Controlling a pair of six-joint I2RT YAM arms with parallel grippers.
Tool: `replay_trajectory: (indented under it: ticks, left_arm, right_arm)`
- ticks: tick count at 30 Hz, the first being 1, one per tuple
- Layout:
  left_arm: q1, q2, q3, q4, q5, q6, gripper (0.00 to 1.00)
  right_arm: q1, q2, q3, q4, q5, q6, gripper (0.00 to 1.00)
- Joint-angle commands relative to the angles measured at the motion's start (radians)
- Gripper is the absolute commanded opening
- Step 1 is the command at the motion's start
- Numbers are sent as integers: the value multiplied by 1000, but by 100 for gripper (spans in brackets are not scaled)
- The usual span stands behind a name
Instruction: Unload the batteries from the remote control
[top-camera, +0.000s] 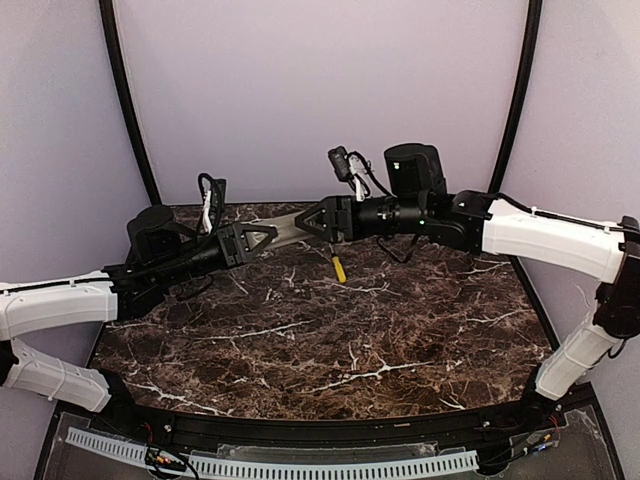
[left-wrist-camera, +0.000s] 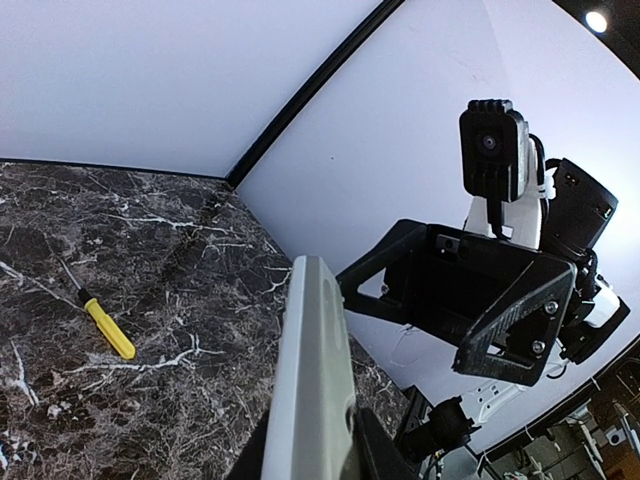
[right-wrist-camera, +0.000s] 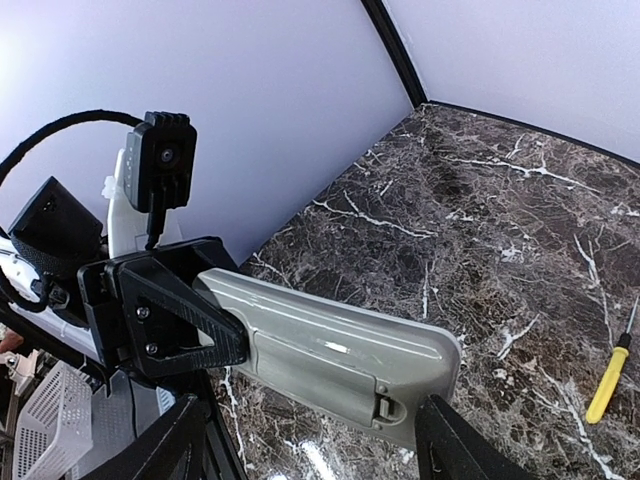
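The grey remote control (top-camera: 289, 229) hangs in the air over the back of the table, level, between my two grippers. My left gripper (top-camera: 262, 238) is shut on its left end, and the bar runs away from the left wrist camera (left-wrist-camera: 318, 380). In the right wrist view the remote control (right-wrist-camera: 340, 340) shows its back with the cover (right-wrist-camera: 330, 368) in place and a small latch (right-wrist-camera: 385, 405). My right gripper (right-wrist-camera: 310, 410) is open, its fingers wide apart on either side of the remote's free end; I cannot tell if they touch it. The batteries are hidden.
A yellow-handled screwdriver (top-camera: 338, 266) lies on the dark marble table (top-camera: 330, 340) just under and right of the remote, also in view from the left wrist as the screwdriver (left-wrist-camera: 105, 325). Pale walls and black corner posts (top-camera: 125, 100) close the back and sides.
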Motion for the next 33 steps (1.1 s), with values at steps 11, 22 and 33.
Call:
replay_trajectory:
  ticks: [11,22,33]
  left_arm:
    - [-6,-11,17,55,5,-8,0]
    - [-6,-3,18,68,11,-17,0]
    - [-5,-9,15,83,21,-13,0]
  right_arm:
    - [11,54,46,7,-19,2,71]
    - [17,83,61,8,-24,6,71]
    - [22,97,50,6,1,-3,71]
